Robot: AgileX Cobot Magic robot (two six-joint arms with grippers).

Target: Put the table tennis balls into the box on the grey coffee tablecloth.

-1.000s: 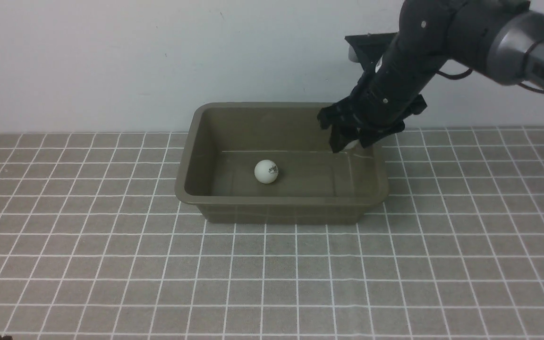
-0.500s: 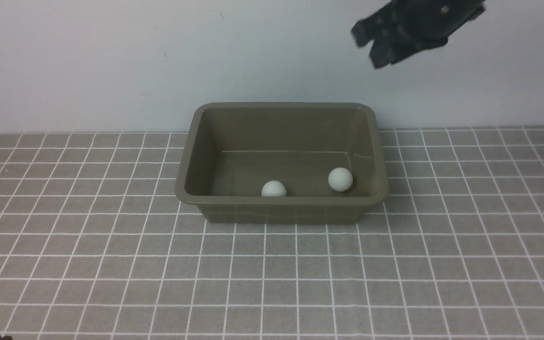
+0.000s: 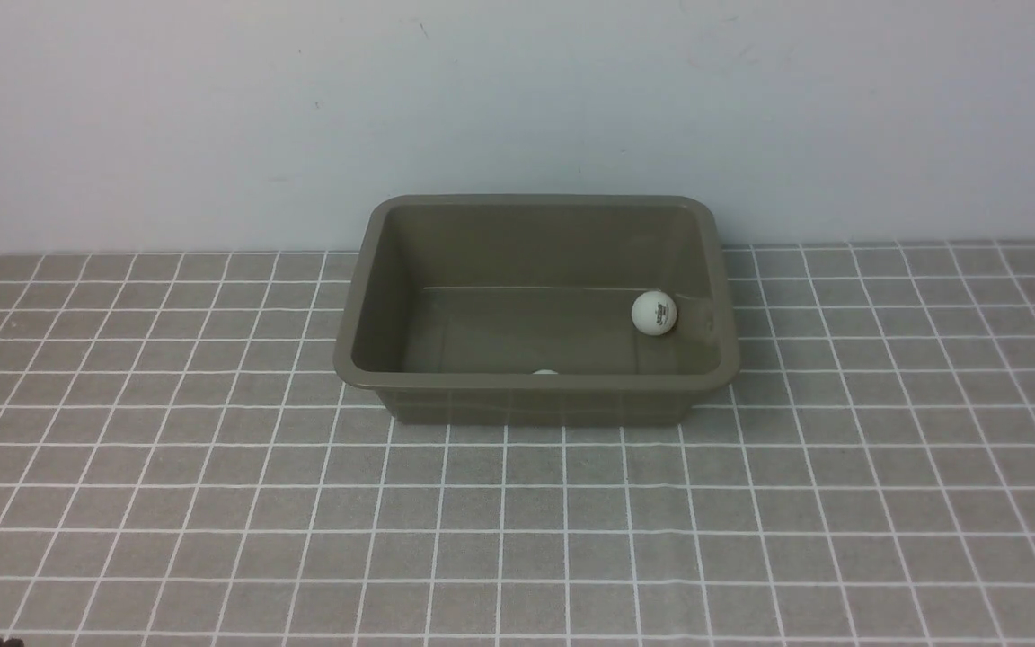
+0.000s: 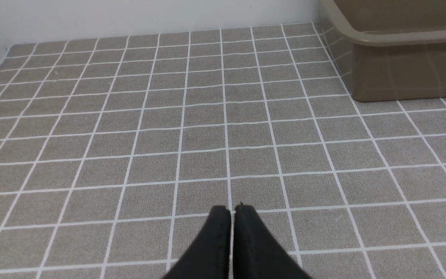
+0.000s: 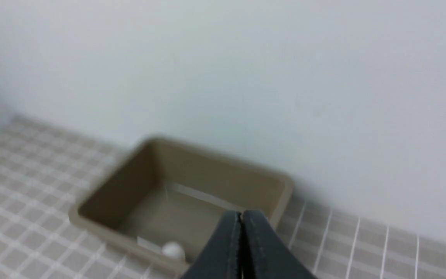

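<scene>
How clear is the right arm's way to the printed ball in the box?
Likely clear: printed ball lies uncovered in the open-topped box, nothing over it; right gripper is shut, must open first.

Box (image 3: 363,310) on tablecloth (image 3: 517,526) holds right ball (image 3: 654,313) and front ball (image 3: 545,372).

Wrist view, left jaws: two matte black pieces, smooth even surface, wide at the base and tapering to blunt rounded fingertips (image 4: 220,212); a thin pale seam runs between them, with a small nick at its top end

Wrist view, right jaws: same matte black, same wedge taper, fingertips (image 5: 231,217) slightly rounded, dark seam between; surface soft with blur, finer detail cannot be told
</scene>
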